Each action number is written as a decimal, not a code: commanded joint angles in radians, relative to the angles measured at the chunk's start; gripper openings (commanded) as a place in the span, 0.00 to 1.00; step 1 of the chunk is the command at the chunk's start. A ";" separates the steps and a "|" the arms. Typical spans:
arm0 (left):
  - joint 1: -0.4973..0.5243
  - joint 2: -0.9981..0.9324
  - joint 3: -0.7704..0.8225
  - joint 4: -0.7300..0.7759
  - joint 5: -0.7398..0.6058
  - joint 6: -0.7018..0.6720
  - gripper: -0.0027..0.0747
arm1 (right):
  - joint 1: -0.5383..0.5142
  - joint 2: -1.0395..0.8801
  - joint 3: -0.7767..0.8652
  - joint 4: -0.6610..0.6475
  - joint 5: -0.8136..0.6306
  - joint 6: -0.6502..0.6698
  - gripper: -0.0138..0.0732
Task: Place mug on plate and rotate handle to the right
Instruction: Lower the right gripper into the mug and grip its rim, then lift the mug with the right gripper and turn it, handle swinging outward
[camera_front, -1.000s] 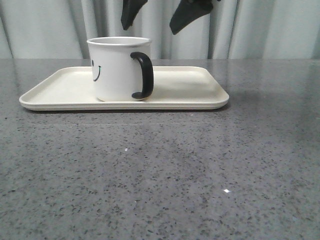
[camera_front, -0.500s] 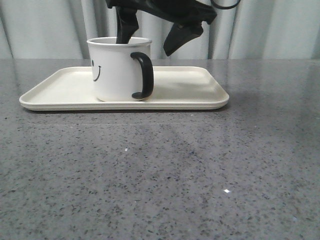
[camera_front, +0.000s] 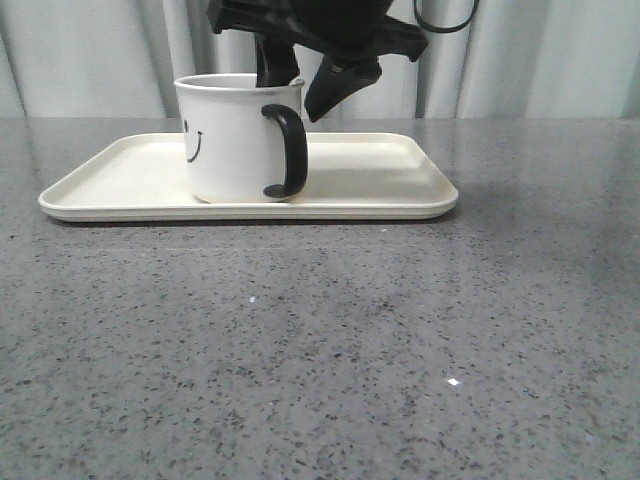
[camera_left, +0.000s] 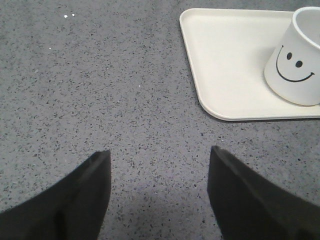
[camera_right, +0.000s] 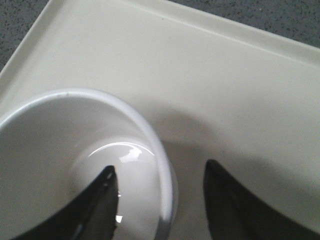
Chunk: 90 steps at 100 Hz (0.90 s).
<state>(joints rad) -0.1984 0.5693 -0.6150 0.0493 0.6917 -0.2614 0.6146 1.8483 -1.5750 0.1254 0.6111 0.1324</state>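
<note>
The white mug (camera_front: 232, 140) stands upright on the cream plate (camera_front: 380, 180), left of the plate's middle. Its black handle (camera_front: 288, 150) faces the front-right and the smiley face (camera_front: 192, 143) faces left. My right gripper (camera_front: 297, 88) is open and straddles the mug's rim: one finger (camera_right: 100, 205) is inside the mug (camera_right: 75, 150), the other (camera_right: 235, 200) outside above the plate (camera_right: 225, 90). My left gripper (camera_left: 160, 165) is open and empty over bare table, beside the plate's corner (camera_left: 210, 100); the mug (camera_left: 297, 60) shows its face there.
The grey speckled table (camera_front: 330, 340) stretches in front of the plate. A pale curtain (camera_front: 560, 60) hangs behind the table's far edge.
My right gripper has come down from above the mug and shifted a little left. One finger now dips inside the rim. The mug and plate have not moved.
</note>
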 joint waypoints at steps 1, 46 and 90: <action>0.003 0.000 -0.029 0.003 -0.062 -0.009 0.58 | -0.001 -0.054 -0.035 -0.005 -0.066 -0.002 0.36; 0.003 0.000 -0.029 0.003 -0.062 -0.009 0.58 | -0.001 -0.061 -0.039 -0.005 -0.081 -0.002 0.09; 0.003 0.000 -0.029 0.003 -0.062 -0.009 0.58 | -0.001 -0.058 -0.316 -0.005 0.197 -0.259 0.09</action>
<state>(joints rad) -0.1984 0.5693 -0.6150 0.0493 0.6917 -0.2614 0.6146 1.8483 -1.8102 0.1232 0.8264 -0.0657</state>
